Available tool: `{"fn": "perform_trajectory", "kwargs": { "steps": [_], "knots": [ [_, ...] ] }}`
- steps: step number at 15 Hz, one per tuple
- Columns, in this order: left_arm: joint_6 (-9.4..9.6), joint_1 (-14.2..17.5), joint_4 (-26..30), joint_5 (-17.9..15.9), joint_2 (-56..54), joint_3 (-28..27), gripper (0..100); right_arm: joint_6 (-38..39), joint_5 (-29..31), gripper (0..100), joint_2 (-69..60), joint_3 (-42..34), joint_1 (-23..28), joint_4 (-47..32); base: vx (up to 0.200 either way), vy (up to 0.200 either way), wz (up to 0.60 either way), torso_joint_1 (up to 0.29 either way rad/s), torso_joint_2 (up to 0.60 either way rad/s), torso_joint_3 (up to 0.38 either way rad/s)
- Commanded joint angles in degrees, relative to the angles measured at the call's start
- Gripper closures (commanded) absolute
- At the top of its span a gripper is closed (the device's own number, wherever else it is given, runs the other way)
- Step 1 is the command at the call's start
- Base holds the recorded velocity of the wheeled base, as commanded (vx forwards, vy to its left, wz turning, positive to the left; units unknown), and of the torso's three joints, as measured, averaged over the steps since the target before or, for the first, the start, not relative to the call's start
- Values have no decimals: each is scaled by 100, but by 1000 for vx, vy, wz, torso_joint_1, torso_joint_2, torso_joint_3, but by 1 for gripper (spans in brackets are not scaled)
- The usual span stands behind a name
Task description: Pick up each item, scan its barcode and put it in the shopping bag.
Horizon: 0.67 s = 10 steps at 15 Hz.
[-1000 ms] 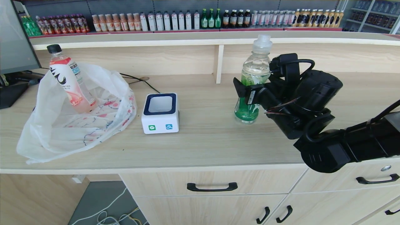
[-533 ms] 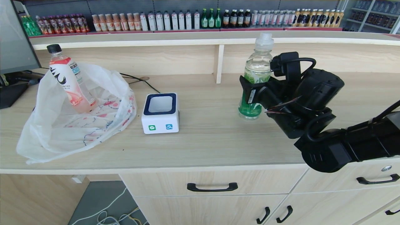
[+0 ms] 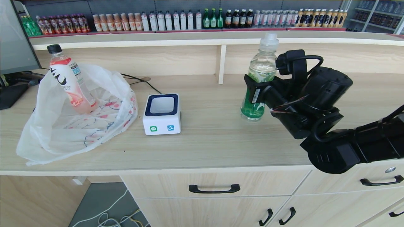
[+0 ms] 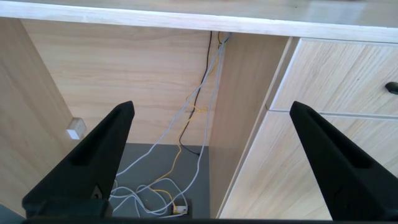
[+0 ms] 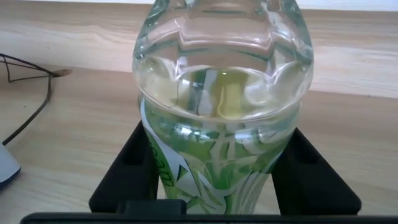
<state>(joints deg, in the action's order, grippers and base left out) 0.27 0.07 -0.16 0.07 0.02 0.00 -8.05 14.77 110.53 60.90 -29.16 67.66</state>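
Note:
A clear bottle with a green label and white cap (image 3: 261, 67) stands upright at the right of the counter, with my right gripper (image 3: 260, 90) shut around its middle. In the right wrist view the bottle (image 5: 224, 81) sits between the black fingers (image 5: 127, 168). I cannot tell whether its base touches the wood. The white scanner with a dark blue rim (image 3: 162, 113) is at the counter's middle. The white shopping bag (image 3: 63, 129) lies open at the left with a pink drink bottle (image 3: 71, 80) leaning in it. My left gripper (image 4: 211, 155) hangs open below counter level.
A monitor (image 3: 15, 37) and cables are at the far left. An upright wooden divider (image 3: 222, 63) rises to the right of the scanner under a raised ledge. Bare counter (image 3: 208, 138) lies between the scanner and the held bottle. Drawers with black handles (image 3: 214, 188) are below.
My right gripper has closed around the green-labelled bottle. Bag, pink bottle and scanner have stayed put.

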Motion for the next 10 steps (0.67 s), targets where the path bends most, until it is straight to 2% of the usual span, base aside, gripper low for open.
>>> {"fn": "perform_trajectory", "kwargs": {
  "steps": [1,7,10],
  "knots": [
    [0,1,-2,1,-2,0,0,-4,-10,100,-102,0,-2,19,0,0,0,0,0,0],
    [0,1,-2,1,-2,0,0,-4,-27,100,-383,-17,-143,11,0,0,0,0,0,0],
    [0,1,-2,1,-2,0,0,-30,-19,100,-708,-167,-415,2,0,0,0,0,0,0]
  ]
}}
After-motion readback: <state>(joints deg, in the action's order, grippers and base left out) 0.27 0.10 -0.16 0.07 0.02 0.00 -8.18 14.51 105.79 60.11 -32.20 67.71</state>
